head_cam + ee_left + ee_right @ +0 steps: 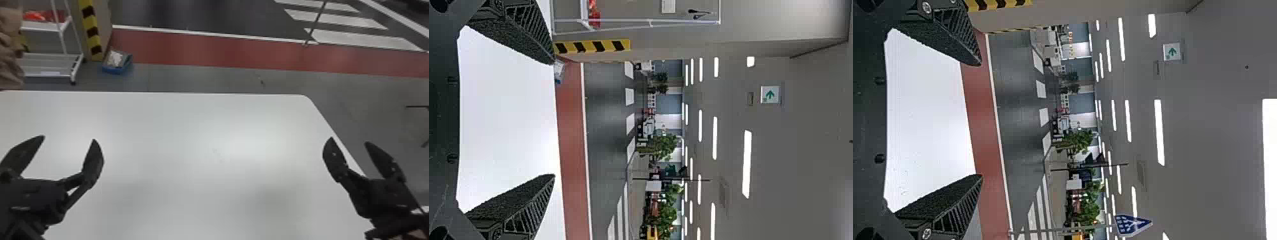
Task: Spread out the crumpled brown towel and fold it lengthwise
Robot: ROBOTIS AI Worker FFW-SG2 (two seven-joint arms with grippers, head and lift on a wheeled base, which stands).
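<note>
The left hand, two flat black fingers spread wide with nothing between them, hangs over the left part of the white, smooth-topped bench; the right hand, also two flat black fingers, is open and unloaded too, beside the right edge of the bench. Brown crumpled, cloth-like material stands at the left edge of the head view, beyond the bench's far edge; it may be the towel, but I cannot tell. That doubt is the first hazard: taking the wrong brown thing would spoil the job at the outset. If it is the towel, a reach from here could fall short or drag it over the rim, and the right hand, well apart from it, would give little help. Closing too soon would catch only air. Once the cloth is on the bench, its creases could hide the corners, so a pinch might gather several layers and pull the whole bundle along the slick top instead of opening it. Spreading too far right could let an end droop over that side, leaving the long edges uneven for the lengthwise fold.
</note>
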